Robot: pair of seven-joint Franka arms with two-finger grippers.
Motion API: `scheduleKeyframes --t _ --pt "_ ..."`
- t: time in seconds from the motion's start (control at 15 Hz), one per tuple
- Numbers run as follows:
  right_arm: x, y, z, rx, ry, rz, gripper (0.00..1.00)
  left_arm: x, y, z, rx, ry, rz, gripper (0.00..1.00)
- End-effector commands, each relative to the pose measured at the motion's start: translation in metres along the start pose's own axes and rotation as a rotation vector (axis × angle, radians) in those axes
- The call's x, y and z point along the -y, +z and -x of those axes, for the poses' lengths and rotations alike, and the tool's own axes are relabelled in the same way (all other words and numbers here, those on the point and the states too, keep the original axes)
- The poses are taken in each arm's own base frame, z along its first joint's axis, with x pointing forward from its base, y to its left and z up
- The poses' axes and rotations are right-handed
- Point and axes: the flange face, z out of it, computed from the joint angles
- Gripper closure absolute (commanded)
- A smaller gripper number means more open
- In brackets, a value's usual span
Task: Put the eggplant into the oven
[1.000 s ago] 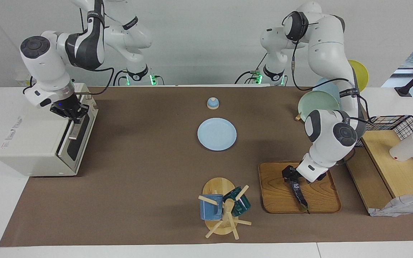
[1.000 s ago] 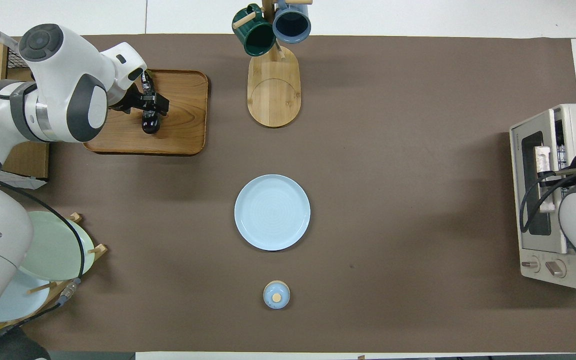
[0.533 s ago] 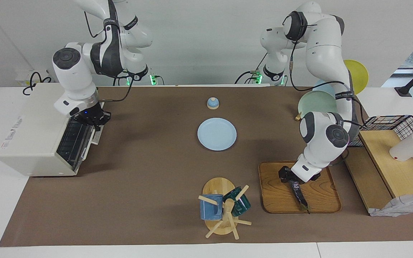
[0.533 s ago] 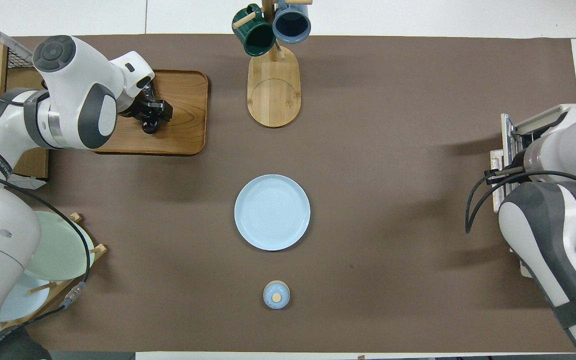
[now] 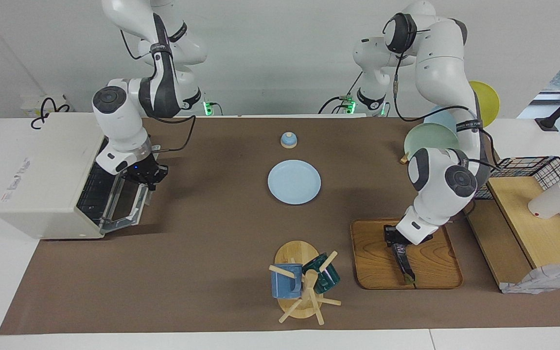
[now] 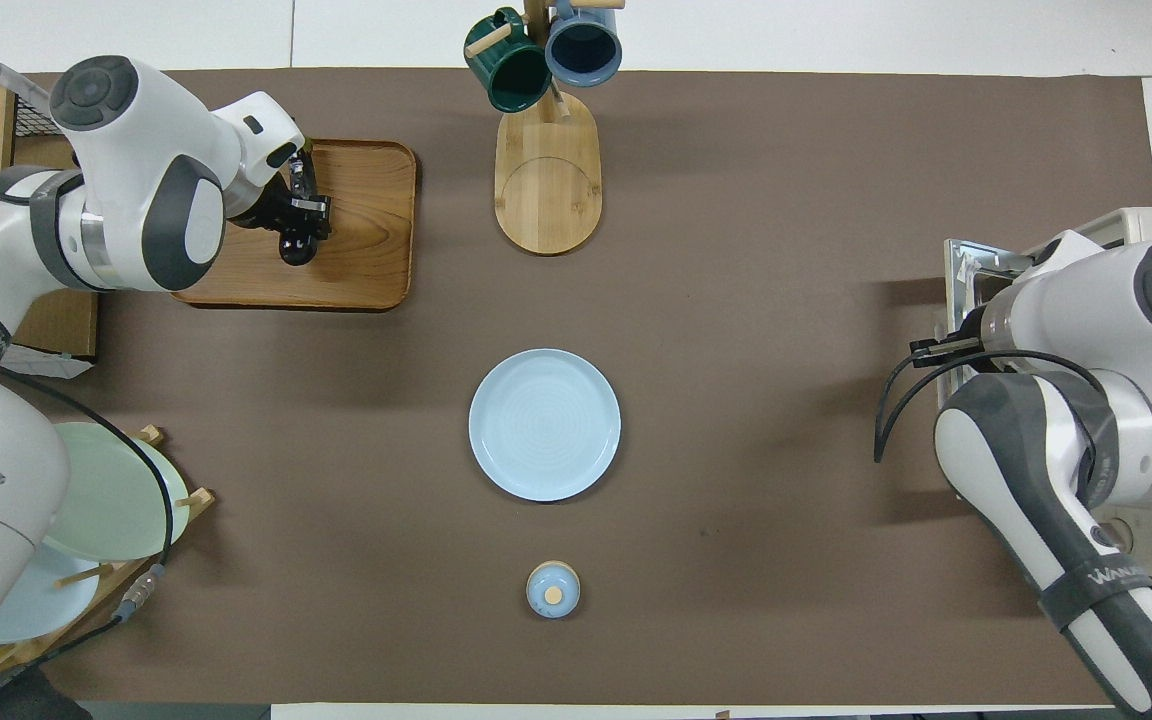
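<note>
The dark purple eggplant (image 5: 405, 266) lies on the wooden tray (image 5: 435, 272), its green stem tip pointing away from the robots. My left gripper (image 5: 394, 241) is down on its thick end and shut on it; from overhead both ends of the eggplant (image 6: 294, 250) show, on either side of the left gripper (image 6: 300, 214). The cream-white oven (image 5: 42, 170) stands at the right arm's end of the table. Its glass door (image 5: 124, 204) hangs partly open, tilted outward. My right gripper (image 5: 148, 176) is shut on the handle at the door's top edge.
A light blue plate (image 5: 294, 182) sits mid-table, with a small blue lidded pot (image 5: 288, 140) nearer the robots. A mug tree (image 5: 304, 287) with two mugs stands beside the tray. A plate rack (image 5: 430, 138), a wooden board (image 5: 537, 228) and a wire basket (image 5: 542, 167) crowd the left arm's end.
The right gripper has pulled the oven door from nearly closed to partly open, moving toward the table's middle. The left gripper's fingers have closed on the eggplant's thick end.
</note>
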Motion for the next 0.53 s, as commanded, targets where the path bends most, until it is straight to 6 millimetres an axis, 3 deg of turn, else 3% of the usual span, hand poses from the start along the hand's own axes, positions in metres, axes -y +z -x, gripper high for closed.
scheduleKeyframes --t 0.0,0.07,0.2,0.33,0.47 --pt "-0.019 0.013 0.002 -0.024 0.020 0.024 1.00 -0.044 -0.073 0.026 0.018 -0.065 0.006 1.00" --pt "-0.018 0.016 0.002 -0.031 0.021 0.023 1.00 -0.061 -0.091 0.035 0.026 -0.091 0.003 1.00" --pt "-0.022 0.035 0.007 -0.039 0.027 0.021 1.00 -0.098 -0.109 0.060 0.066 -0.076 -0.010 1.00" --pt "-0.021 0.046 0.013 -0.026 0.035 0.016 1.00 -0.136 -0.112 0.089 0.081 -0.123 -0.016 1.00" --pt "-0.015 0.049 0.014 -0.021 0.067 0.008 1.00 -0.186 -0.102 0.115 0.097 -0.119 -0.026 1.00"
